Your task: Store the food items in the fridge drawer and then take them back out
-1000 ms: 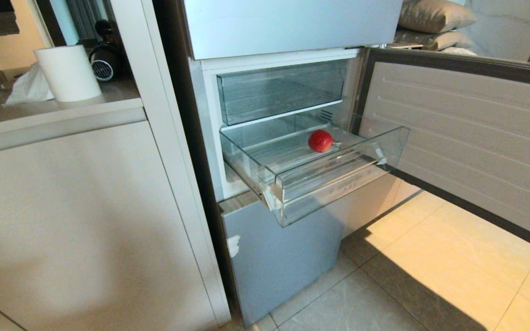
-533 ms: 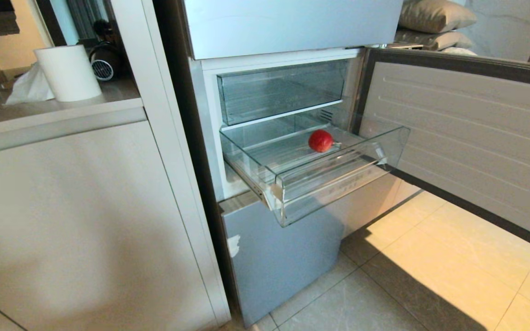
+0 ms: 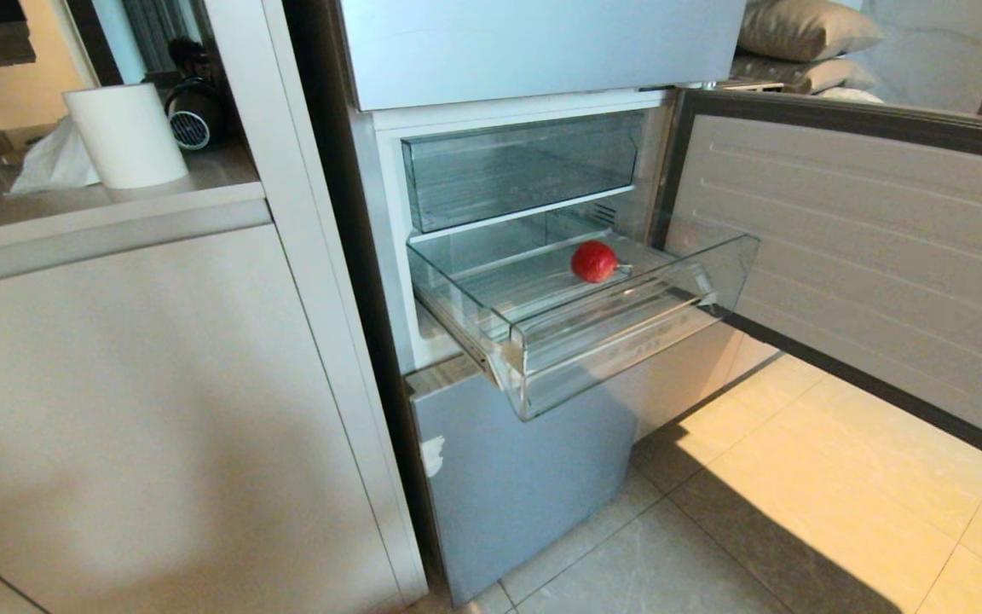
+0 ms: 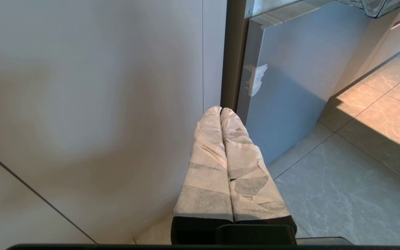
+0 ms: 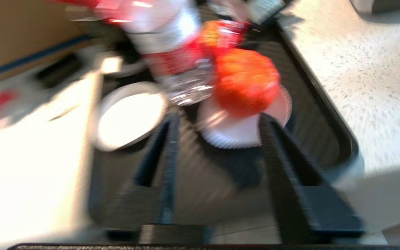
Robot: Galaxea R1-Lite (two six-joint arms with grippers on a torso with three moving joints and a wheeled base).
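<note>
Right gripper (image 5: 217, 119): my jaws stand parted above a black tray (image 5: 328, 114), grasping nothing that I can make out. The second food item (image 5: 246, 80) sits on a small white dish (image 5: 231, 133) just beyond my fingertips, near the tray edge that borders the speckled counter (image 5: 366, 69). Left gripper (image 4: 221, 111): clenched and empty, parked low beside the fridge (image 3: 516, 477).

The first food item (image 3: 594, 261) rests toward the back edge of the fridge drawer (image 3: 627, 358), which is pulled out.

Risks, as I judge them: the round, glossy piece may squirt from a closing pinch and roll across the tray. The bottle (image 5: 172, 52) standing just beside it may be nudged. My view here is smeared, so aim may be off.

Compared with the earlier head views, drawer, door and stored piece are unchanged.
</note>
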